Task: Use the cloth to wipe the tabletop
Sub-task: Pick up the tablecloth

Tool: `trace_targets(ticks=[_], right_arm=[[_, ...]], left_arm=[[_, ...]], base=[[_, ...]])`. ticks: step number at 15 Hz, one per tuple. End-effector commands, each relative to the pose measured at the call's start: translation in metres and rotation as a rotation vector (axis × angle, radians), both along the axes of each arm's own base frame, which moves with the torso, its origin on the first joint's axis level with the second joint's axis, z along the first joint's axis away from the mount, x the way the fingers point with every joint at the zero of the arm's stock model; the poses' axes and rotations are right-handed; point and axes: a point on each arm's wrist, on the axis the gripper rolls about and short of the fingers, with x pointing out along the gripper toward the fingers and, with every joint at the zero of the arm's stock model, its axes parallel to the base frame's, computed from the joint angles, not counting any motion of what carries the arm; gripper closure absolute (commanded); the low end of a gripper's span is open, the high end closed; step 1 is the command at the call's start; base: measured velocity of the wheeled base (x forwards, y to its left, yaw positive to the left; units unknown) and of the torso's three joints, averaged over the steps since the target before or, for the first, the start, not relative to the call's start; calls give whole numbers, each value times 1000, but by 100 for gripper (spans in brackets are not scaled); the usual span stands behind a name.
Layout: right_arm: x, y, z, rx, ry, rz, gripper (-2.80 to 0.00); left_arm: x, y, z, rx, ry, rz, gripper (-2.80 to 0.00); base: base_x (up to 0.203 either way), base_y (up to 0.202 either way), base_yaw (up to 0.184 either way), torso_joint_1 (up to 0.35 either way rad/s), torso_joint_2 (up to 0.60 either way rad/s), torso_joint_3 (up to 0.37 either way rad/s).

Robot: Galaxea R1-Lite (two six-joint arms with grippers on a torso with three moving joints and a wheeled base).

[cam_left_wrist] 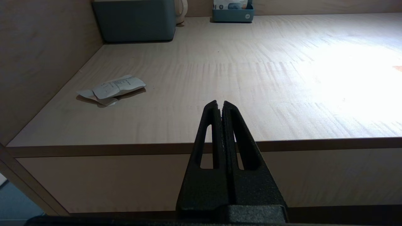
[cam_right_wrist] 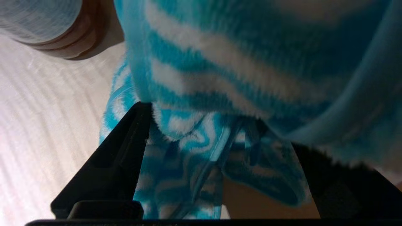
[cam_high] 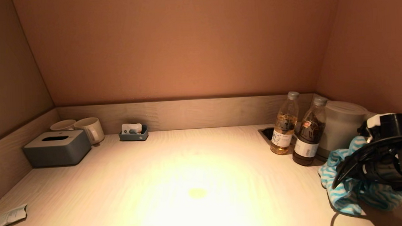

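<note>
At the desk's point(cam_high: 176, 180) right front corner, the right end effector point(cam_right_wrist: 220, 163) is standing with its fingers point(cam_right_wrist: 122, 160) spread wide, the blue-and-white striped cloth point(cam_right_wrist: 226, 72) bunching between and over them; whether they are pinching it cannot be told. Just beyond, the cloth is lying heaped beside a dark bottle point(cam_high: 309, 136), an amber bottle point(cam_high: 284, 124) and a kettle point(cam_high: 342, 124). Off the front edge, the left end effector point(cam_left_wrist: 222, 106) is hanging with fingers pressed together, empty, near a crumpled paper point(cam_left_wrist: 112, 90).

Fleecy cloth point(cam_right_wrist: 220, 62); seemingly matt wood tabletop point(cam_high: 176, 180)
</note>
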Motion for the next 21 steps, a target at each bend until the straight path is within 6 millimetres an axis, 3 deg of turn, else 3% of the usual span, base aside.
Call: trace_targets(ticks=[1, 5, 12, 13, 15, 21], right_arm=[[11, -4, -12, 1, 3, -5, -280], [21, -11, -20, 9, 22, -19, -280], [35, -19, -57, 35, 101, -34, -280], [34, -19, -56, 32, 92, -34, 0], [33, -19, -53, 30, 85, -34, 0], [-3, -5, 0, -15, -71, -18, 0]], left_arm=[[0, 0, 0, -1, 0, 1, 0], [0, 0, 0, -1, 0, 0, 0], [0, 0, 0, -1, 0, 0, 0], [0, 0, 0, -1, 0, 0, 0], [0, 0, 0, -1, 0, 1, 0], [0, 0, 0, -1, 0, 0, 0]], base=[[0, 0, 0, 0, 0, 0], [0, 0, 0, 0, 0, 0], [0, 0, 0, 0, 0, 0], [0, 0, 0, 0, 0, 0], [0, 0, 0, 0, 0, 0], [0, 0, 0, 0, 0, 0]])
